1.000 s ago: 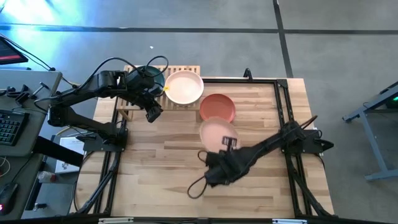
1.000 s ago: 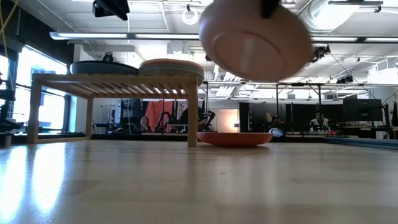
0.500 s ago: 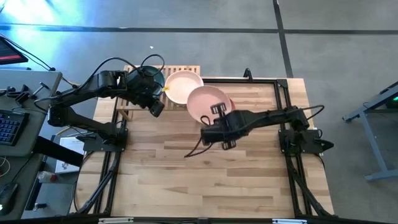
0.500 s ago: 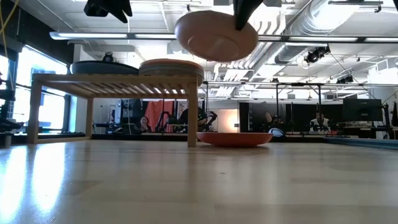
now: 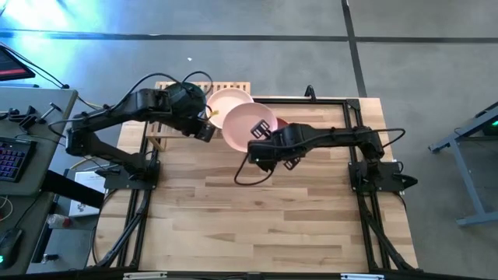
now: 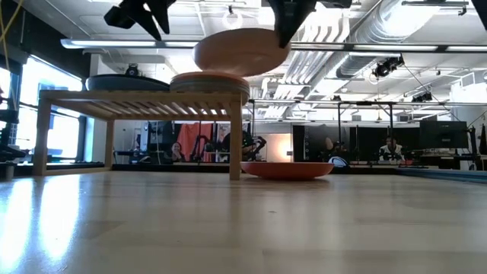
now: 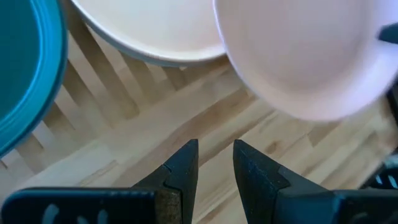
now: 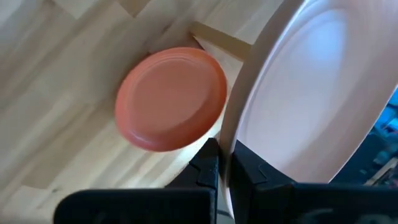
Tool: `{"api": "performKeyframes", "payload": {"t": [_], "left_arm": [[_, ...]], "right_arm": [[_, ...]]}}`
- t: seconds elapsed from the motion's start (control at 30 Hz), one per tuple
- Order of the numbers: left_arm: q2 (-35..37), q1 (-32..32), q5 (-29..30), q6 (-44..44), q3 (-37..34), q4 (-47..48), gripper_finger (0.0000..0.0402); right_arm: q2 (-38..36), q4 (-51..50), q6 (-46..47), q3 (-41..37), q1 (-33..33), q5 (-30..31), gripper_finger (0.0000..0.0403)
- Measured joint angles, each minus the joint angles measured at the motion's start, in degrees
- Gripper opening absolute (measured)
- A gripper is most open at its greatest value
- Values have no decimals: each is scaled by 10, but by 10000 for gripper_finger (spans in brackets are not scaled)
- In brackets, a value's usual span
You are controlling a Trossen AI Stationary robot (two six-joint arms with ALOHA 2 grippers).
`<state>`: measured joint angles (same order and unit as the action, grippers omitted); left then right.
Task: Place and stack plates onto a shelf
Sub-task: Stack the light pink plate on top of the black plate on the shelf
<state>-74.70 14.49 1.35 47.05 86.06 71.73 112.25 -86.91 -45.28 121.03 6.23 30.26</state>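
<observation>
Left claw (image 5: 208, 131) empty, fingers parted, above shelf (image 5: 161, 128) front edge. Dark teal plate (image 6: 127, 82) and beige-topped stack (image 5: 226, 103) on shelf. Right claw (image 5: 259, 145) clamped on pink plate (image 5: 249, 127) rim, airborne beside stack. Terracotta plate (image 6: 288, 170) on table (image 5: 257, 218).

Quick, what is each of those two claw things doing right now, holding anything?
Left end effector: open, holding nothing, hovering by the shelf.
Right end effector: shut on the rim of the pink plate, carrying it above the shelf.

Shelf (image 6: 141, 97) and terracotta plate (image 6: 288, 170) on table (image 6: 243, 228)
</observation>
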Motion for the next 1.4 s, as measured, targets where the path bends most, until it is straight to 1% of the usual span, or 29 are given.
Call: {"api": "performKeyframes", "payload": {"t": [0.17, 0.33, 0.5, 0.73, 1.0, 1.13, 1.33, 1.4], "left_arm": [[-24, 13, 23, 26, 0, -4, 90], [-42, 27, 23, 29, 0, -32, 90], [-55, 36, 12, 29, 0, -62, 90], [-75, 46, 8, 29, 0, -61, 90], [-90, 54, 8, 29, 0, -61, 88], [-90, 54, 7, 29, 0, -61, 67], [-89, 54, 9, 28, 0, -66, 12], [-89, 55, 11, 29, 1, -68, 7]], "right_arm": [[0, 18, -64, 0, -4, -1, 0], [-3, 32, -65, 0, -6, -3, 0], [-3, 33, -92, 0, -6, -4, 0], [-3, 69, -89, 0, -6, 11, 0], [-3, 63, -87, 0, -6, 6, 0], [-3, 62, -66, 0, -7, 1, 0], [-3, 63, -28, 0, -10, -5, 0], [-3, 63, -11, 0, -11, -5, 0]]}}
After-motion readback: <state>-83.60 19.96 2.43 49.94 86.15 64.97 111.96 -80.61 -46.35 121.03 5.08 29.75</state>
